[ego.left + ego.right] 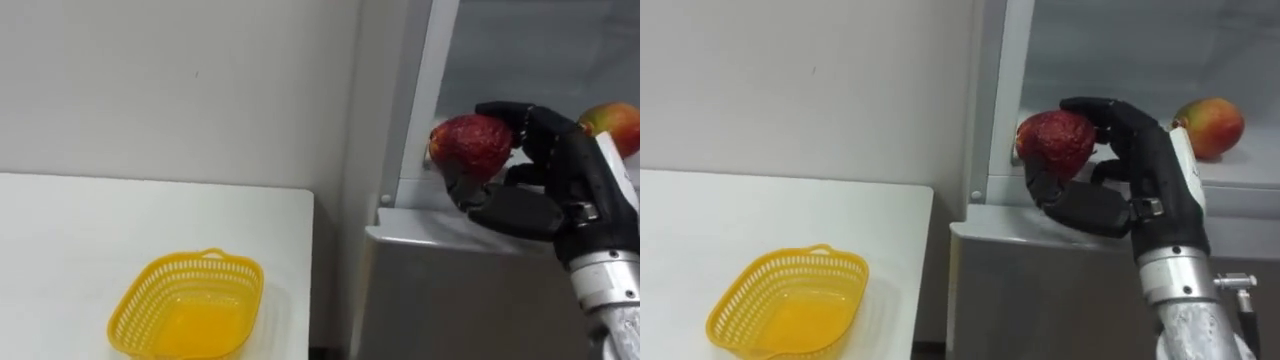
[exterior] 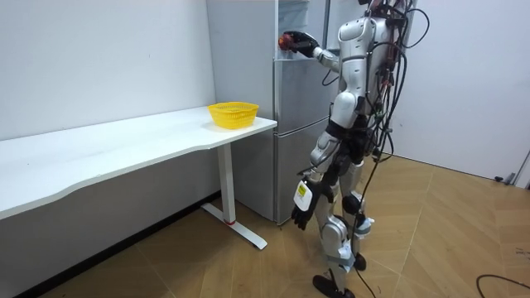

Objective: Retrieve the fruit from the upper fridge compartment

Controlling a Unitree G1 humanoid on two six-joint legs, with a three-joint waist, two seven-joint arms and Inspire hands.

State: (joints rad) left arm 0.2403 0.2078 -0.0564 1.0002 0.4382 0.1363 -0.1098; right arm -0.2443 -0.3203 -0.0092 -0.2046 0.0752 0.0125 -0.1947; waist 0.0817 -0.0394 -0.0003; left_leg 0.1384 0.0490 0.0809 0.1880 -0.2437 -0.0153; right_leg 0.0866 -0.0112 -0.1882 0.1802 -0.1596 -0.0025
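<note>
While you bring the bumpy, dark-red round fruit [image 1: 1055, 143] out over the front ledge of the tall grey fridge [image 1: 1040, 300], draw it straight toward yourself before you swing anywhere. That way the knuckles clear the pale upright frame post [image 1: 995, 100] at nine o'clock of the fruit. Squeeze no harder than you need, because the fruit looks soft enough to bruise. Mind the red-and-yellow mango-like fruit [image 1: 1210, 125] resting on the shelf at about two o'clock of your wrist, and don't sweep back into it.

Your black right hand [image 1: 1140, 165] is clamped on the red fruit. Its fingers curl over the top and far side, and the thumb presses up from underneath. The fruit sits in that grasp at the mouth of the upper compartment, just above the ledge and, as far as you can judge, clear of it.

The empty yellow plastic mesh basket [image 1: 845, 275] on the white tabletop [image 1: 760, 210] lies at about eight o'clock of the fruit. It is probably where you set the fruit down. Your left hand [image 2: 300, 217] hangs by the thigh in the room view, and it is open.
</note>
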